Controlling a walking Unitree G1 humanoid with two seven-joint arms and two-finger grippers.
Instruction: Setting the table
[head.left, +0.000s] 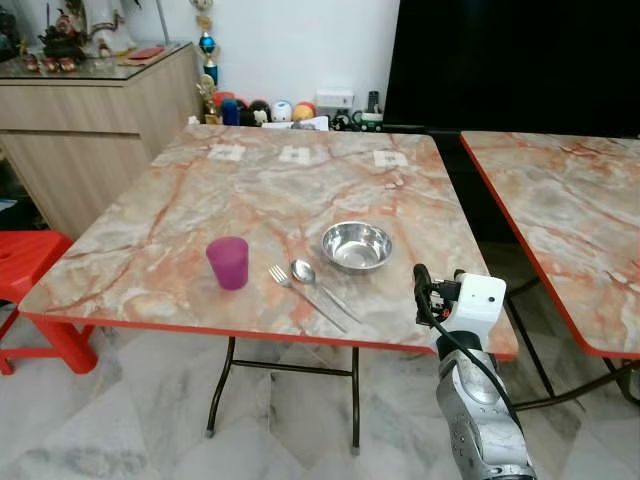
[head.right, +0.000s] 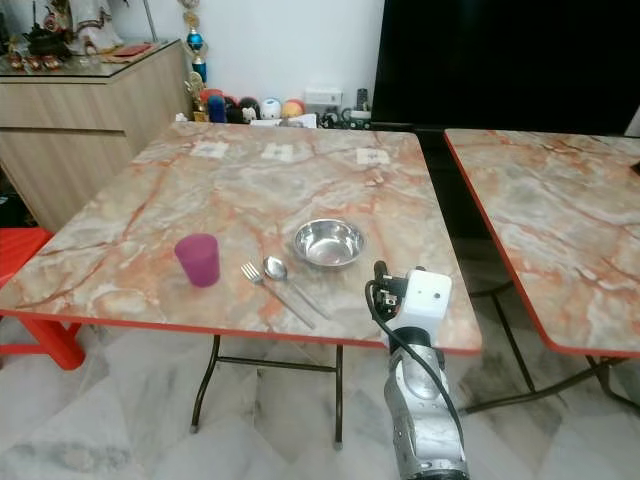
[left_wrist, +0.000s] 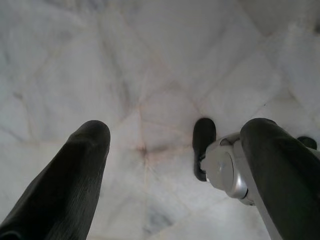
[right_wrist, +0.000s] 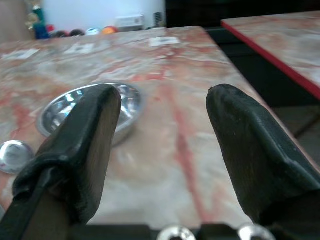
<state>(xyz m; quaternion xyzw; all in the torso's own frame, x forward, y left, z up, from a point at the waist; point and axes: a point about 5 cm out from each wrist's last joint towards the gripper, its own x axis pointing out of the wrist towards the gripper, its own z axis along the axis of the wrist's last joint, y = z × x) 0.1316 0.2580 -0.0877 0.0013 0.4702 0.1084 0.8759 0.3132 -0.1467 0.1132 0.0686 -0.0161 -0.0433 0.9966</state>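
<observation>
Nearest the camera, at the lower right of the head views, the right arm rises from below with its white wrist block level with the near red edge of the tabletop. The right pincer points across the marble-patterned surface, its two black fingers spread wide and holding nothing; it looks poised to reach in for the nearest piece. The left pincer hangs idle, aimed down at the pale marble floor, its fingers likewise apart and empty.

Just beyond the right pincer, in the lower middle of the frame, lie the task's things in a loose row along the near edge. The steel bowl sits closest to the arm, upright and empty. Left of it, a fork and spoon lie side by side, handles slanting toward the near edge. Left again stands a purple cup, upright. Grouped this close, they probably form a place setting for someone seated there.

Further up, three pale labels sit near the far edge. A second tabletop fills the right, a wooden cabinet the upper left.
</observation>
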